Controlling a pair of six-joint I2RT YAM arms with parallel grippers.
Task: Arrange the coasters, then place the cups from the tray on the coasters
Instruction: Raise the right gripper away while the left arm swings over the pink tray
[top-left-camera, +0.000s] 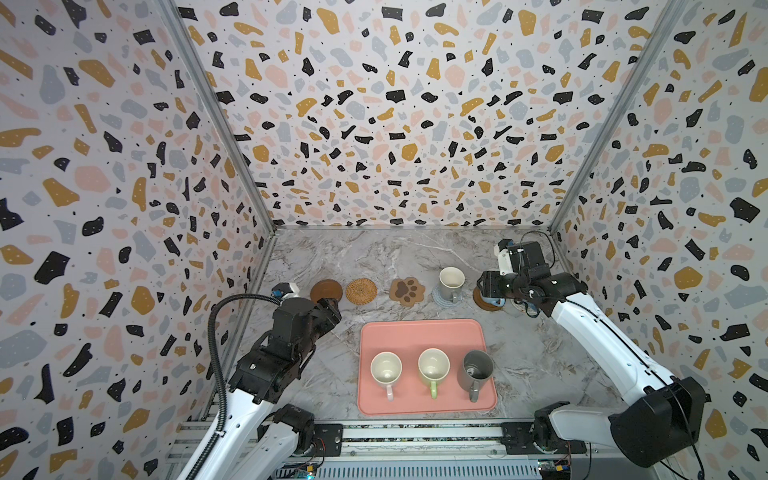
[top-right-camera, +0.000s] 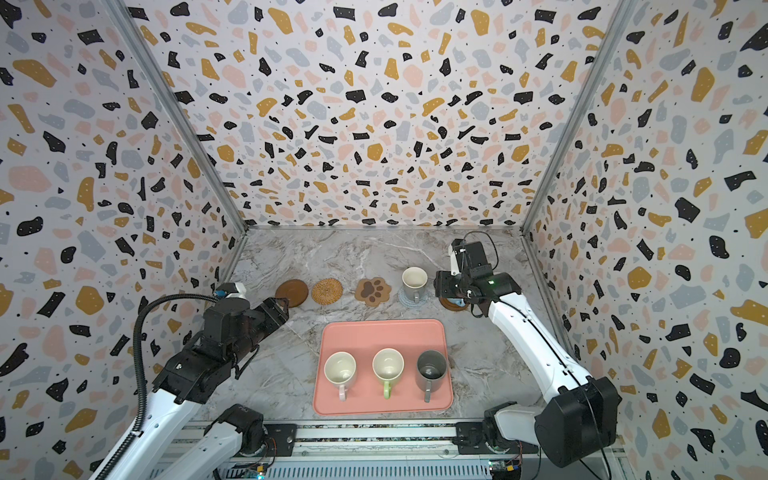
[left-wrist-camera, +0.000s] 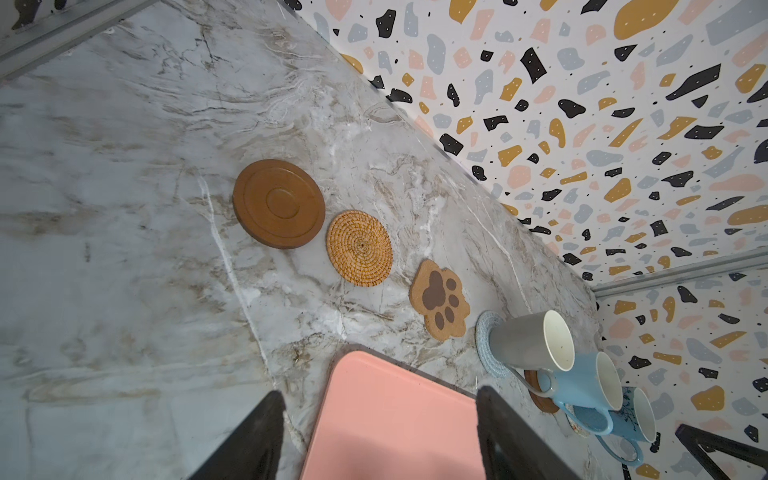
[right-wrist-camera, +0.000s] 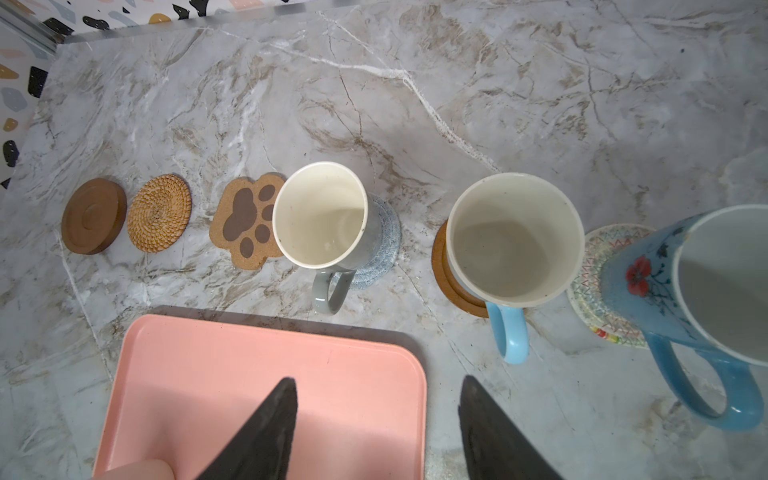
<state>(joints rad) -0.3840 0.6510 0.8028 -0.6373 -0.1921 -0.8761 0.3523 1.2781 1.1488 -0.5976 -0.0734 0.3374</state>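
— How far along are they?

— About halfway, I'd say. Nearest us, the pink tray (top-left-camera: 419, 332), flat with a low rim, holds three glossy mugs in a row. The pink-handled mug (top-left-camera: 386, 368) is on the left, the green-handled mug (top-left-camera: 434, 365) is in the middle, and the taller dark grey mug (top-left-camera: 477, 368) is on the right. All three handles point toward us.

— And the hands?

— Both are empty. The left gripper (left-wrist-camera: 380, 395) hovers just left of the tray's far corner, jaws wide apart with nothing between them. The right gripper (right-wrist-camera: 379, 379) hangs at the far right, over the blue mugs, jaws also parted.

— So what comes next?

— My guess is one comes down for a tray mug. It needs to close on the wall or handle and lift straight up, clear of its neighbour.

— And the far row?

— Six coasters in a line. From the left there's a smooth brown disc (top-left-camera: 326, 291) with turned rings, a coiled rattan round (top-left-camera: 361, 291) and a cork-like paw mat (top-left-camera: 407, 291), all three bare. After those, a grey mug (top-left-camera: 451, 282) stands on a blue-grey braided round (right-wrist-camera: 380, 249), and a light blue mug (right-wrist-camera: 515, 237) on a second brown disc (right-wrist-camera: 440, 266). At the far right, a flowered blue mug (right-wrist-camera: 648, 282) sits on a pale woven round (right-wrist-camera: 594, 266).
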